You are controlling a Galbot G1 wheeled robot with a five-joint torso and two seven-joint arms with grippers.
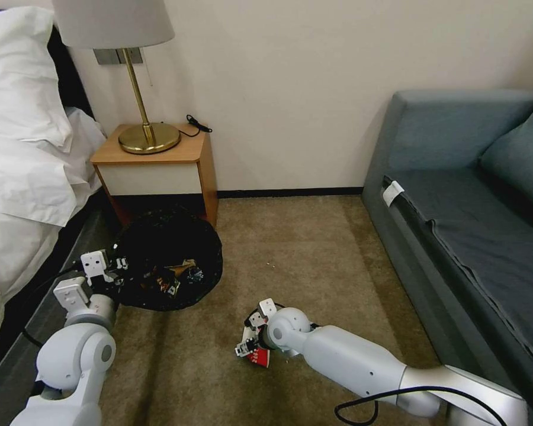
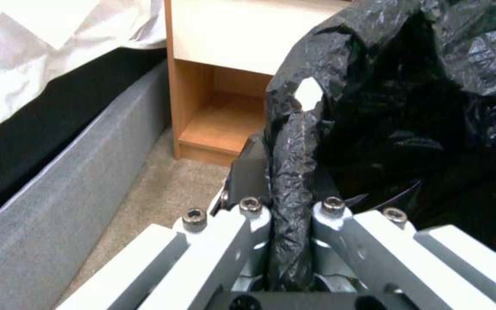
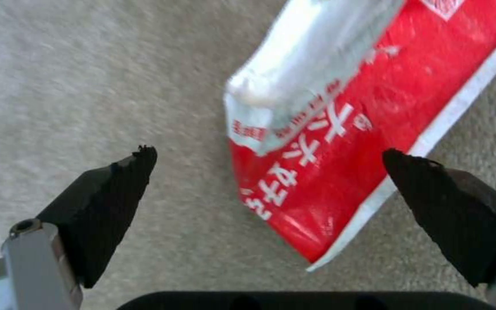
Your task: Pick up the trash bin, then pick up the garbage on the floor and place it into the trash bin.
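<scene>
Right gripper (image 3: 268, 165), jaws spread, straddles red-and-white wrapper (image 3: 340, 142) bearing white Japanese characters.

A brass lamp (image 1: 148, 137) stands on the wooden nightstand (image 1: 160, 171), between bed (image 1: 23, 171) and grey sofa (image 1: 474, 195).

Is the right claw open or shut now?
Open. The right claw has its black fingertips spread wide on either side of the red-and-white wrapper, which lies on the carpet.

Arm and pincer status

Left arm extended forward and low; left pincer (image 2: 291, 202) closed, fingers clamping a fold of black material. Right arm reaches across and downward; right pincer (image 3: 271, 172) points at the floor, its two black fingertips (image 3: 116, 189) spread wide apart.
</scene>
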